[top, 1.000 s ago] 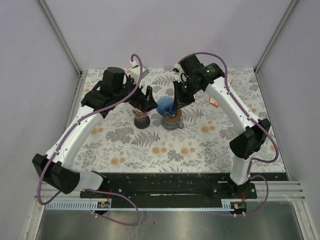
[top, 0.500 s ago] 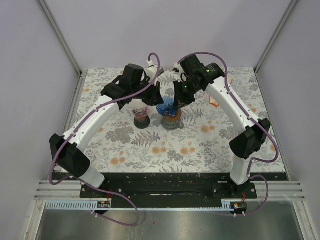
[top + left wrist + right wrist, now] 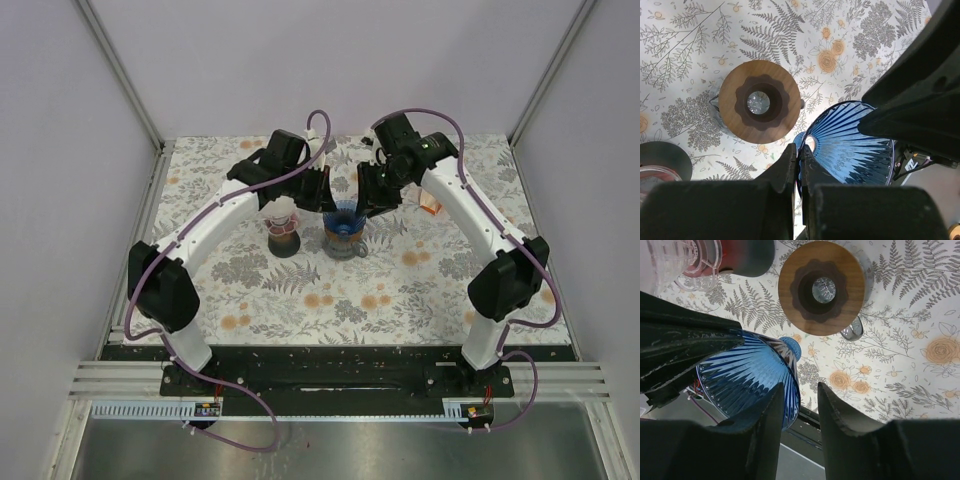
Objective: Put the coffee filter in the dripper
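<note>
Blue and pleated, the coffee filter (image 3: 345, 213) hangs between the left tool (image 3: 322, 190) and the right tool (image 3: 372, 200) in the overhead view. It is over the wood-collared dripper (image 3: 345, 243), which stands on the counter (image 3: 420, 290). The risk I see is that only one tool pinches a thin rim. The cone could swing, crumple or slip free, and if it is lowered off-centre it would catch on the collar.

From the left wrist, the left tool (image 3: 800, 150) is closed, nipping the filter (image 3: 850, 147) by its rim. The dripper (image 3: 760, 102) lies beyond the tips, apart from the cone.

From the right wrist, the right tool (image 3: 801, 388) stands partly open and grips nothing. The filter's (image 3: 745, 380) rim lies loose beside one finger, and the dripper (image 3: 821, 287) is ahead of the tips.
</note>
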